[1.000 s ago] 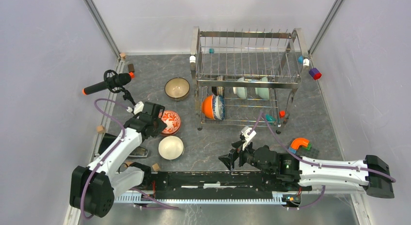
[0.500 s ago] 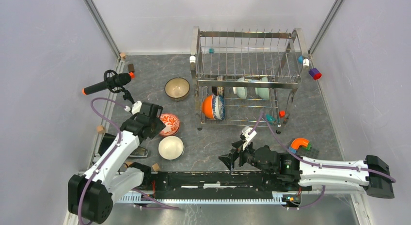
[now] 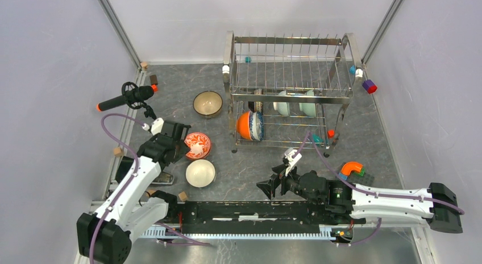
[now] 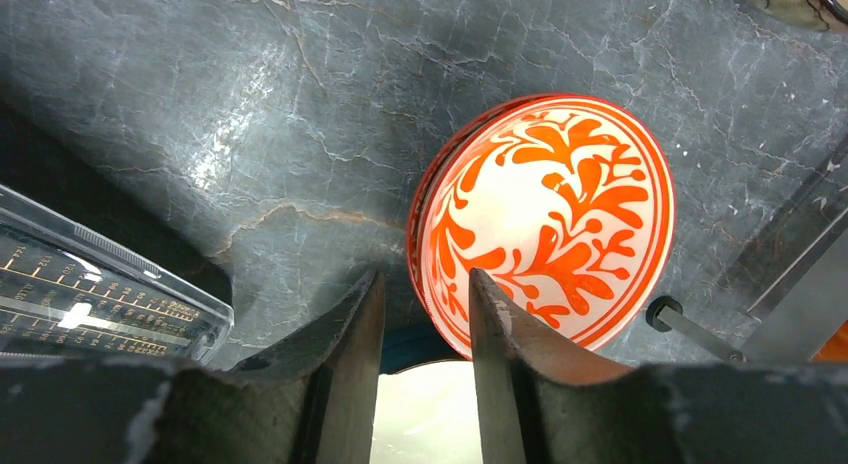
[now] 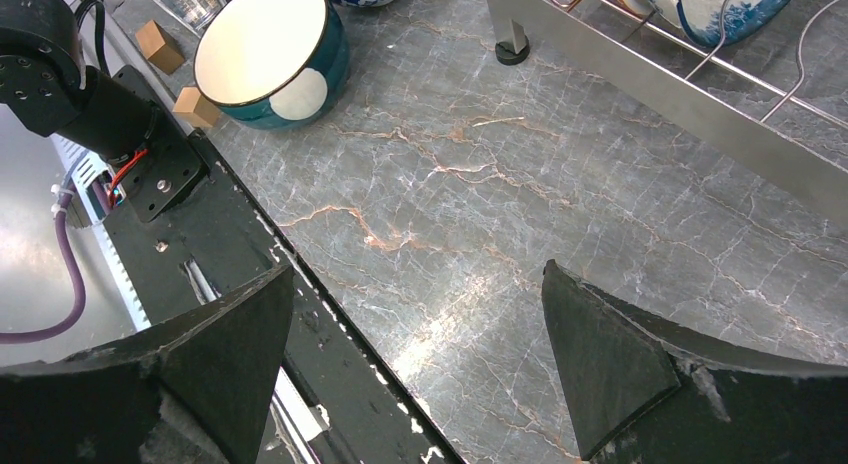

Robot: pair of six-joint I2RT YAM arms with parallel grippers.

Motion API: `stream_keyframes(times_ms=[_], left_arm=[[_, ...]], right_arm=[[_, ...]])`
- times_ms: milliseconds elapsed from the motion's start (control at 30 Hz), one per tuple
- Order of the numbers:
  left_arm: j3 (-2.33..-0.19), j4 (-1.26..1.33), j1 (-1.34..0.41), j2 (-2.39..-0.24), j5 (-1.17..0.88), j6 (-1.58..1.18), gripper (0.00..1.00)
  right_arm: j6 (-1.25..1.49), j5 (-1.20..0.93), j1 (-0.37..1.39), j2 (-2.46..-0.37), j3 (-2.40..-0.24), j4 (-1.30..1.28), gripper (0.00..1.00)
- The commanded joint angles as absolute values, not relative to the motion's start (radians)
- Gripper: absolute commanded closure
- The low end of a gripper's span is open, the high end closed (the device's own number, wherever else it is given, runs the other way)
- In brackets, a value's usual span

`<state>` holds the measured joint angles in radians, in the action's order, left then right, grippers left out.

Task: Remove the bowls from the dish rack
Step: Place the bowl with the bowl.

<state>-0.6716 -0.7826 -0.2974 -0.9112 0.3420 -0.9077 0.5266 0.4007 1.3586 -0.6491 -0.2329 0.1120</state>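
Note:
The red-and-white patterned bowl [image 3: 198, 144] [image 4: 550, 214] sits on the table, leaning slightly. My left gripper [image 3: 177, 141] [image 4: 425, 279] is at its left edge, jaws partly open; the rim lies at the fingertips and is not clamped. A white-inside teal bowl [image 3: 200, 173] [image 5: 270, 44] stands just in front, and a tan bowl [image 3: 207, 103] sits further back. The dish rack [image 3: 229, 53] [image 5: 680, 94] holds an orange bowl [image 3: 244, 126], a blue-and-white bowl [image 3: 257, 126] and two pale bowls [image 3: 282, 103] on edge in its lower tier. My right gripper [image 3: 267, 187] [image 5: 420, 269] hangs wide open and empty over the front of the table.
A black tool with orange ends [image 3: 125, 97] lies at the far left. A clear plastic item [image 4: 90, 304] sits left of the left gripper. Small wooden cubes [image 5: 160, 46] lie near the black front rail [image 3: 250, 210]. Coloured blocks [image 3: 352, 168] lie right of the rack.
My left gripper has moved slightly up and to the left, and is still at the left edge of the red patterned bowl. The right arm has not moved.

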Motion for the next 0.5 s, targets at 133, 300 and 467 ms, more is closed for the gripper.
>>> stream_keyframes(times_ms=[133, 300, 467], left_arm=[[-0.702, -0.769, -0.292, -0.964, 0.367, -0.874, 0.69], [-0.695, -0.758, -0.293, -0.964, 0.368, -0.876, 0.75], [-0.691, -0.757, -0.293, -0.977, 0.370, -0.884, 0.81]], right_arm=[[0.533, 0.415, 1.356, -0.629, -0.221, 0.135, 0.02], [0.532, 0.420, 1.357, -0.618, -0.219, 0.130, 0.02], [0.533, 0.418, 1.358, -0.624, -0.218, 0.135, 0.02]])
